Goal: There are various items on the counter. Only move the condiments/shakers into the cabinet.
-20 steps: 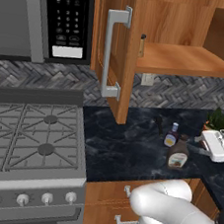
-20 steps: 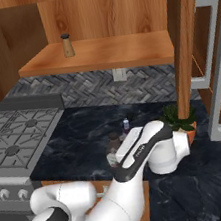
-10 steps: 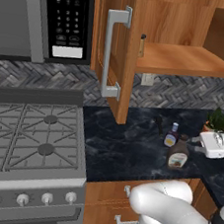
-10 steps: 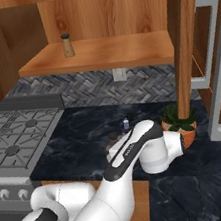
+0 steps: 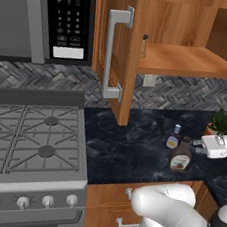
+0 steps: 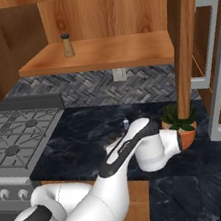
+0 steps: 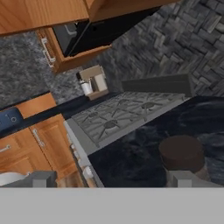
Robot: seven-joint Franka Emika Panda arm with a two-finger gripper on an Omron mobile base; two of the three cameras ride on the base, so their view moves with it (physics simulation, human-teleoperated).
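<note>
Jaws [image 5: 198,146] spread wide, holding nothing, lying level above the dark marbled stone counter [image 5: 126,152]. Brown syrup bottle with white label and black cap [image 5: 181,155] stands upright just beside the jaws, toward the stove side. Small tan wooden shaker [image 6: 67,45] already on the cabinet shelf [image 6: 123,49].

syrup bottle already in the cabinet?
No, the syrup bottle stands on the counter; just the shaker sits on the cabinet shelf.
</note>
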